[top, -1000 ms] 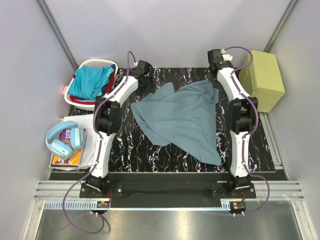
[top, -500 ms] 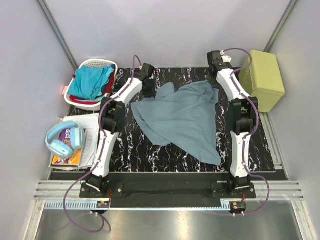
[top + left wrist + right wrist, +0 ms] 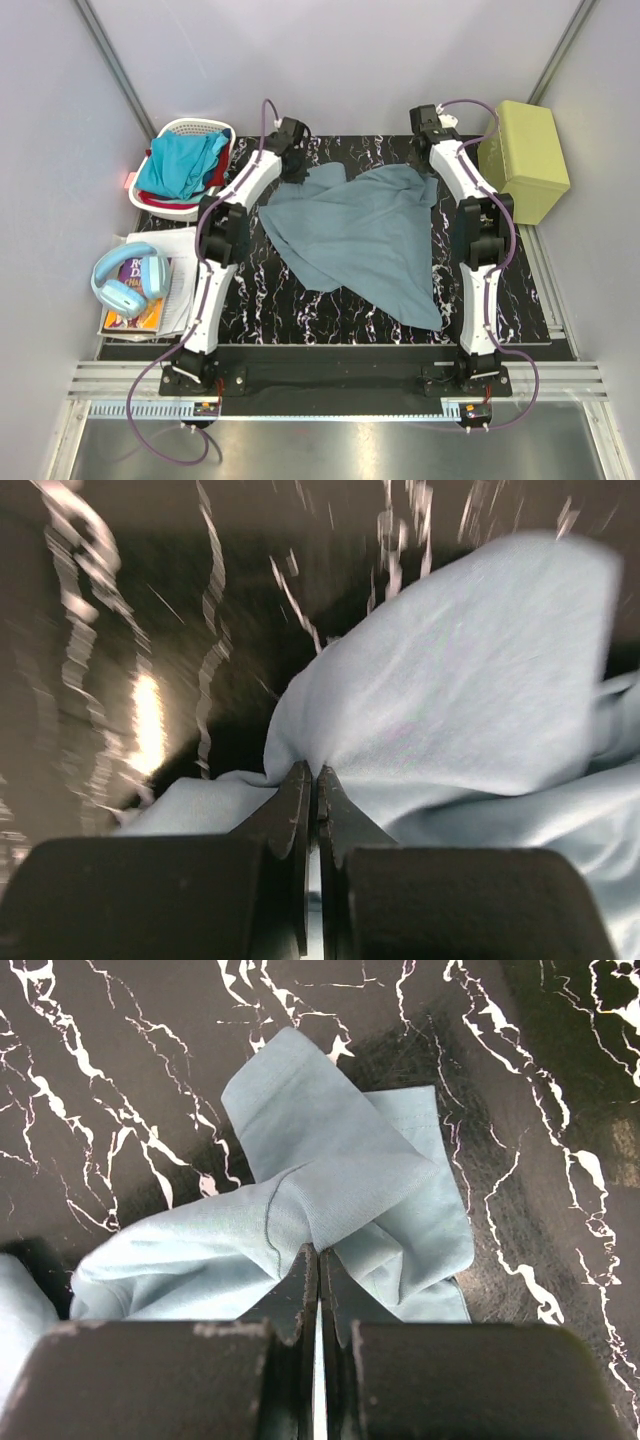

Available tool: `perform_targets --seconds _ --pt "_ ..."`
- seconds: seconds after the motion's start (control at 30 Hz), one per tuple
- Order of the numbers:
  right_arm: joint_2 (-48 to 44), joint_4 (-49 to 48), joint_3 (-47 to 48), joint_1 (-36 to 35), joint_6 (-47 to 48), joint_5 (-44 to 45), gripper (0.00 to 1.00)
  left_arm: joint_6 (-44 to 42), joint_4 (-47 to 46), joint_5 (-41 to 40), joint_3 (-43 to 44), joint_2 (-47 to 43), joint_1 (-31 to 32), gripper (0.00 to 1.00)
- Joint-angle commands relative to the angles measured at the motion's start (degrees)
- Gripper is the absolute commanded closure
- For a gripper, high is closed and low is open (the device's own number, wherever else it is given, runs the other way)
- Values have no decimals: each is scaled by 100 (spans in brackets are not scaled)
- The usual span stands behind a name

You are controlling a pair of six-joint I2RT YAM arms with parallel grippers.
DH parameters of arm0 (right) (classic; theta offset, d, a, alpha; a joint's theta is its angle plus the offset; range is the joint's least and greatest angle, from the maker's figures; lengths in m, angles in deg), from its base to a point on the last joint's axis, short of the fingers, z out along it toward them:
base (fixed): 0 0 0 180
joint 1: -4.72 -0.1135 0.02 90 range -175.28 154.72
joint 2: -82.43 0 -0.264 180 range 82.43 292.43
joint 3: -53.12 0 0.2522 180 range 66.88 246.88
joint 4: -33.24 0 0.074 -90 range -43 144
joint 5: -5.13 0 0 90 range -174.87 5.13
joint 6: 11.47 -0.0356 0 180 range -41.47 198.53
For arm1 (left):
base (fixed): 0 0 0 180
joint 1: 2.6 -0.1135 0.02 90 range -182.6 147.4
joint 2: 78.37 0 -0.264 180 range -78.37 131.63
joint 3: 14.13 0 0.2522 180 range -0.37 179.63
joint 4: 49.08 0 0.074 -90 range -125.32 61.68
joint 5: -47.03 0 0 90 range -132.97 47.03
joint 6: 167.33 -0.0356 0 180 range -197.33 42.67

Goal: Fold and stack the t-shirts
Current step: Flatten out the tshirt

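As it lies, grey-blue tee (image 3: pixel 360 235) points near-right

Legible markings: none confirmed.
Purple book (image 3: pixel 129 270) under the headphones (image 3: pixel 118 297) bears large pale lettering, partly covered and too small to read.

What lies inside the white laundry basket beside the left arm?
A turquoise t-shirt fills the white laundry basket, crumpled on top. A red t-shirt shows only as an edge beneath it, on the right side. Whatever lies deeper is covered by these two.
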Motion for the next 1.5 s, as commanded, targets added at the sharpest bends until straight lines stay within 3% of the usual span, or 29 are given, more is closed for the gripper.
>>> perform_targets --seconds 0.0,0.33,0.77,0.87,0.97,1.0,1.1,1.13,1.2,1.23,1.33,1.47 --pt "-538 -194 10 -68 86 56 100 -203 -146 -558 633 -746 -260 100" --pt "-802 -264 -69 -94 156 135 100 -317 -199 -805 941 -1231 -576 100" --pt "50 -255 677 -33 103 -76 100 78 -638 320 660 -9 -1087 97" --pt "358 -220 933 20 68 -172 100 105 -700 583 695 140 -1122 93" --pt "621 -202 1143 90 77 -392 100 105 -727 706 669 176 -1183 68" --pt "648 -203 1214 116 94 -427 93 105 -718 715 652 150 -1192 59" --pt "622 -255 1249 117 156 -542 72 87 -718 698 652 -69 -1192 50" --pt "544 -281 1267 117 156 -542 57 122 -718 681 651 -140 -1192 31" --pt "455 -290 1276 117 191 -559 45 131 -718 689 634 -456 -1166 12" --pt "324 -299 1267 117 191 -568 35 114 -709 663 608 -596 -1140 1" --pt "-35 -273 1083 82 226 -507 21 61 -683 637 406 -1132 -1026 1" --pt "-590 -203 514 -129 279 -366 20 43 -499 531 -50 -1818 -710 1"
